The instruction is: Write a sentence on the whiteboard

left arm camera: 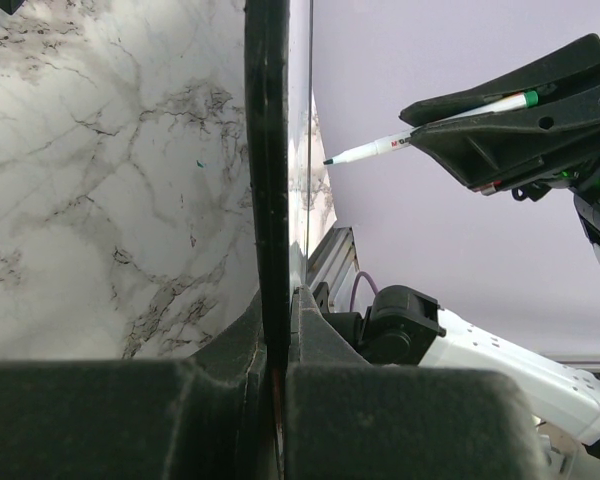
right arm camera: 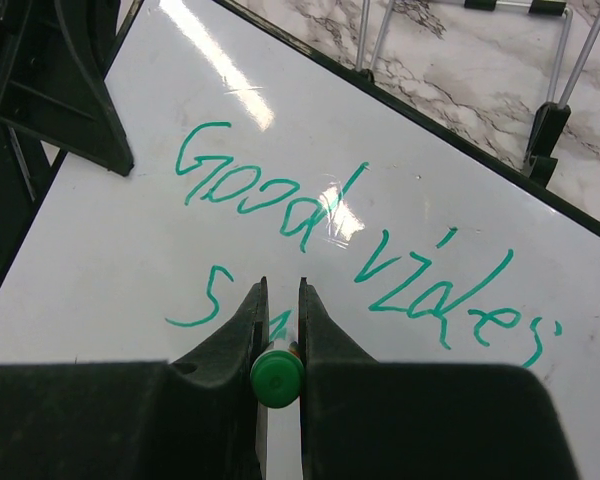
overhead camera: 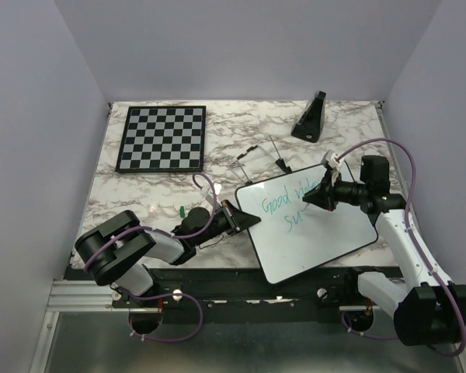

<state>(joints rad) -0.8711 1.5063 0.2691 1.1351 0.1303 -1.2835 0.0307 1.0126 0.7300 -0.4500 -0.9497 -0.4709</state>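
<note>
Fingers of our left gripper (overhead camera: 247,220) are pinching the black rim of the whiteboard (overhead camera: 326,237), which is sitting skewed by the marble table's (overhead camera: 140,198) near edge, right of centre. With our right gripper (overhead camera: 311,198) we are clamping a green marker (right arm camera: 277,378) over the sentence (right arm camera: 325,215), which is showing "Good vides" with "Su" below. We cannot tell whether the tip is touching.

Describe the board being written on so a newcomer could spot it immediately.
On the marble table, look near the front edge, right of centre. The whiteboard is the white, black-rimmed panel bearing green handwriting, unlike the checkered chessboard at the far left.
</note>
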